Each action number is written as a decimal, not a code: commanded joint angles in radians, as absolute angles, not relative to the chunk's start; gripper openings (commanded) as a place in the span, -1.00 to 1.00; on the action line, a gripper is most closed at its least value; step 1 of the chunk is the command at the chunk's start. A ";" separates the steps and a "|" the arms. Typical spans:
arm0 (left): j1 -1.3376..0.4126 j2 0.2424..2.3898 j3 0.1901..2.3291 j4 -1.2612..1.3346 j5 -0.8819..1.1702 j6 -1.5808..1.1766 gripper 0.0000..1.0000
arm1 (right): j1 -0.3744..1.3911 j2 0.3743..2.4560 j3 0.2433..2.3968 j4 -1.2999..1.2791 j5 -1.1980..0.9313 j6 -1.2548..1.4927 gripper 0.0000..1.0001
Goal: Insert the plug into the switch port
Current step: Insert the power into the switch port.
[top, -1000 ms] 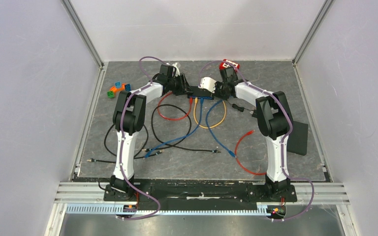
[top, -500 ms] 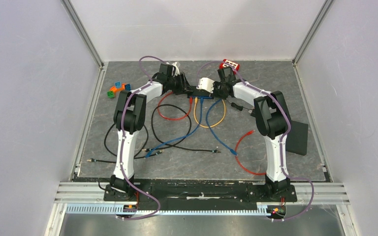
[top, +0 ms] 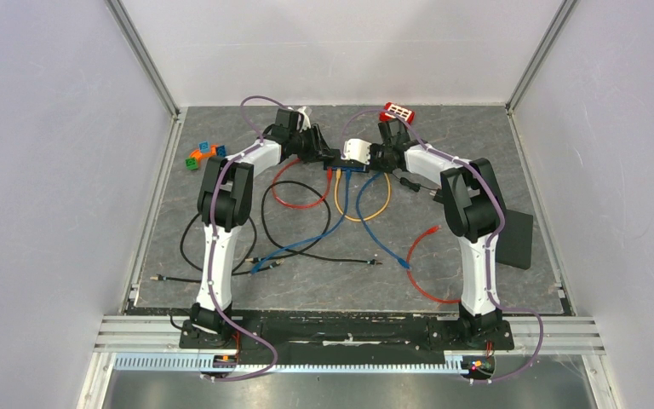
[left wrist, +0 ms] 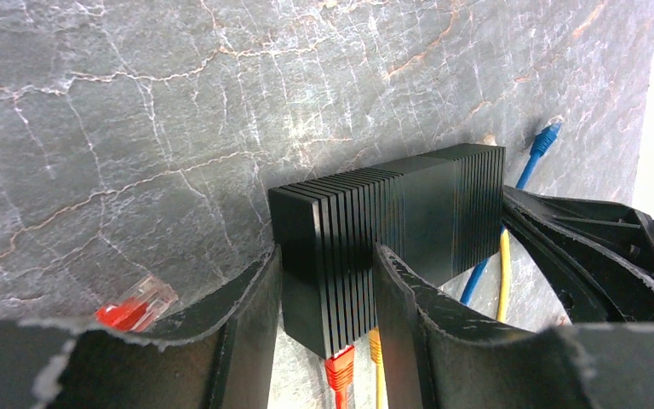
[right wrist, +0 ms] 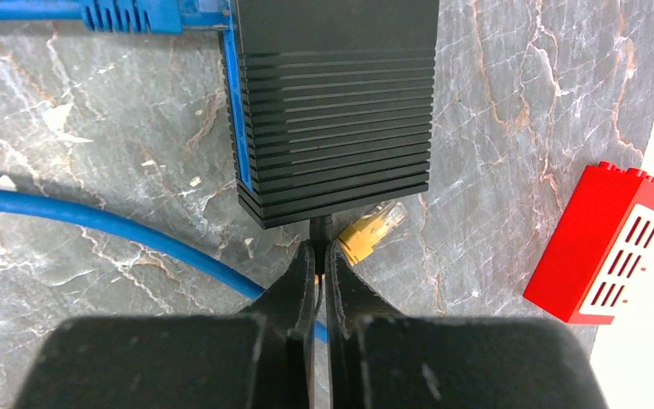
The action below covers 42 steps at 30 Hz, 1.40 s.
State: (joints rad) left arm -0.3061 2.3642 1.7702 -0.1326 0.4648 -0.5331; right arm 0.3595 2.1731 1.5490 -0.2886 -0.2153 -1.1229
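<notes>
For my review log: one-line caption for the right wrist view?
Right end effector pinching a thin black plug at the end of the ribbed switch, yellow connector beside.

The right fingers (right wrist: 294, 285) hide most of the plug (right wrist: 321, 227), and the right wrist view's top edge crops the switch (right wrist: 336, 102).

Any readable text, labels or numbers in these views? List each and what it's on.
No text can be read in any view.
Switch: ribbed black casing, no label or port numbers on the faces shown.
Red block: white face with dark slots, no lettering.
Plug: plain black, no marking visible.
Top view: everything is too small to read.
</notes>
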 commanded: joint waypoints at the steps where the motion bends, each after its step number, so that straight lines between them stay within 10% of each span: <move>1: -0.327 2.384 1.809 -0.100 0.577 -0.516 -0.02 | 0.389 2.122 1.524 -0.267 -0.283 -1.142 -1.00; 42: -0.456 2.333 1.761 -0.031 0.613 -0.503 -0.12 | 0.443 2.041 1.397 0.025 -0.332 -1.241 -1.00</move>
